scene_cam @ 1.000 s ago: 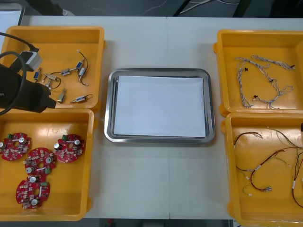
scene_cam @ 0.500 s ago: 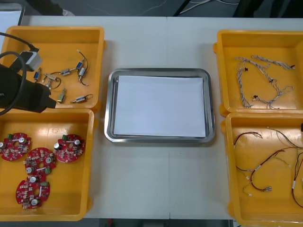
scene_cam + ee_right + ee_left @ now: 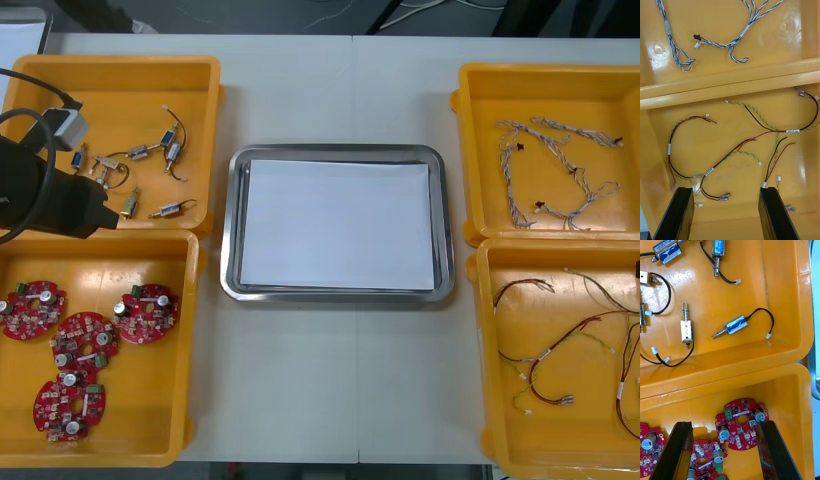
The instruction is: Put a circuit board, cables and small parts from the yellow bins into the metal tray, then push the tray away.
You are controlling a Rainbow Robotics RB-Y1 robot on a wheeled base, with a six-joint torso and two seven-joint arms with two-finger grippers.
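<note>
**Tray bare, both sets of jaws open and empty: you're at the very start**

Nothing is loaded so far. The metal tray sits at the centre of the bench. Inside it there's a white sheet and nothing else: no board, no cable, no part. All three fetches are yours to make, and the push away comes after those.

The stock is all in the yellow bins, placed here by clock direction from the tray:
- **10 o'clock:** the small metal parts.
- **8 o'clock:** four round red circuit boards.
- **2 o'clock:** the twisted blue and white cables.
- **4 o'clock:** the red, yellow and black cables.

Now the jaws. Your left arm is out at 9 o'clock, over the wall shared by the parts bin and the board bin. The left jaws stand wide apart with nothing gripped. In the left wrist view one circuit board lies under the gap, nearer one finger than the other. I judge the jaws are above it rather than touching.

The right jaws are spread just as wide and carry nothing. They hang over the 4 o'clock bin, with loose ends of the red, yellow and black cables lying below the gap.

My read is that the board comes first, since your left jaws are nearly lined up on it.
</note>
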